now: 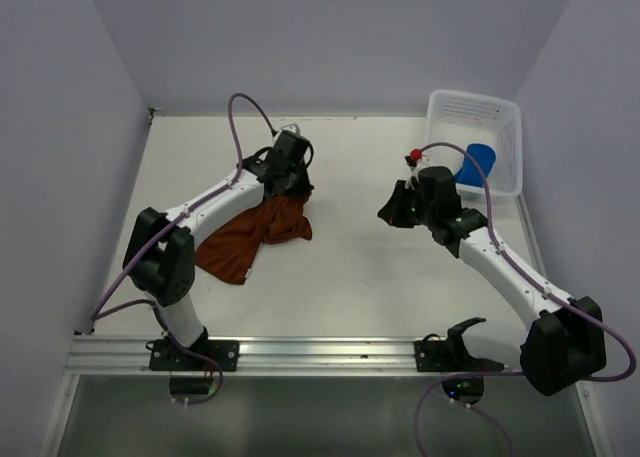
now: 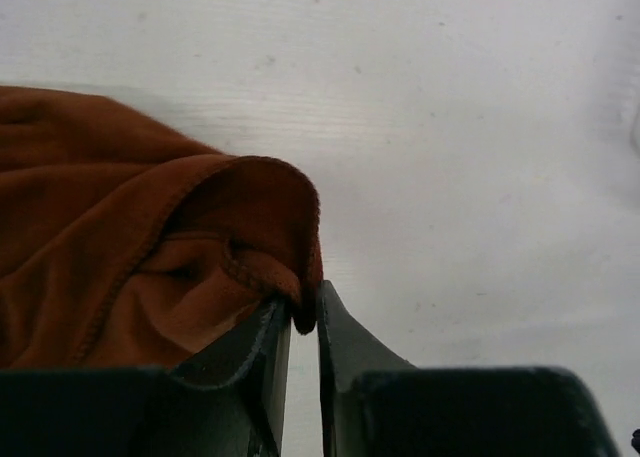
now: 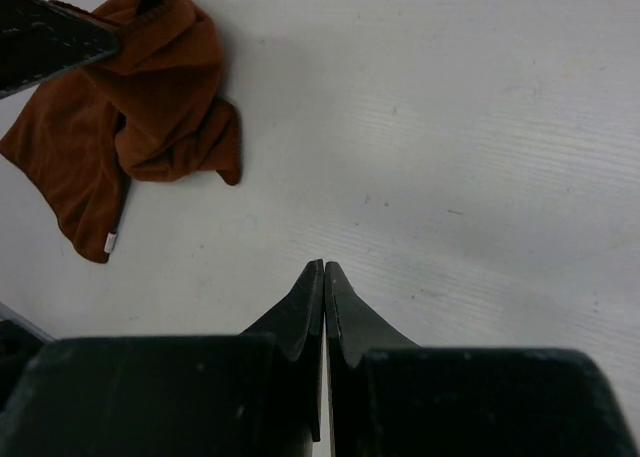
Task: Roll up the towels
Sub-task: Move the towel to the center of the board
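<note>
Pinching a hem fold of the rust-brown towel (image 2: 120, 237) with left hand (image 2: 303, 317): fingers nearly together, cloth edge clamped right at the tips. Bunched and draped to the left of that hand in its wrist view. From the top, spread from the fingertips back under the forearm, crumpled on the worktop (image 1: 350, 267). The pinched fold is lifted clear of the surface. On one towel edge, at the end away from the pinch: small white label (image 3: 112, 242).

At right hand (image 3: 324, 272), pressed together tip to tip, nothing between. Pointed down at bare worktop; cannot tell if touching it. Ahead and to the left of that hand, well apart: same rust-brown towel. Behind that hand, past its wrist in the top view: blue towel (image 1: 477, 162), inside white basket (image 1: 510, 127), partly crossed by the arm's cable (image 1: 450, 149). Well apart, one hand from the other.
</note>
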{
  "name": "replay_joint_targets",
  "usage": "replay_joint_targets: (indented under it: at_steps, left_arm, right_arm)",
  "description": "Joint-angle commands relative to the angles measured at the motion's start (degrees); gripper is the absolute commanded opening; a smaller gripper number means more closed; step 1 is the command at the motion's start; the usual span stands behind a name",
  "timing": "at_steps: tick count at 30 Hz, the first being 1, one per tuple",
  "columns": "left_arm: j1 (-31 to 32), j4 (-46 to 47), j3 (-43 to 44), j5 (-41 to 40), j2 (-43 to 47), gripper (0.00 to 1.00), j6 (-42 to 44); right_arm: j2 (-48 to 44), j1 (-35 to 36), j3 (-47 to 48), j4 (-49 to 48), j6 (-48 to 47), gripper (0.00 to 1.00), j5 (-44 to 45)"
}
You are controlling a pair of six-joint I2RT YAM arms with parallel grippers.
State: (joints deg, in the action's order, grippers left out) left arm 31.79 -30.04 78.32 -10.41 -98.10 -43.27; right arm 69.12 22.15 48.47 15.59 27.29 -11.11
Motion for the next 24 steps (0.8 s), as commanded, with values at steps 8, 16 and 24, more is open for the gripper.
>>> replay_joint_targets:
  at_steps: [8, 16, 24]
  left_arm:
    - [6.09, 7.46, 6.67, 8.92, -4.03, 0.55, 6.79]
    - [5.74, 0.54, -6.68, -6.88, 10.72, 0.6, 7.15]
    - [5.65, -13.1, -17.31, -11.04, 18.21, 0.49, 0.04]
  right_arm:
    - [-2.59, 0.17, 3.91, 5.41, -1.71, 0.0, 8.56]
    - [-0.31, 0.26, 3.48, 3.65, -0.4, 0.0, 6.99]
    - [1.8, 0.26, 2.16, 0.4, 1.27, 0.0, 4.88]
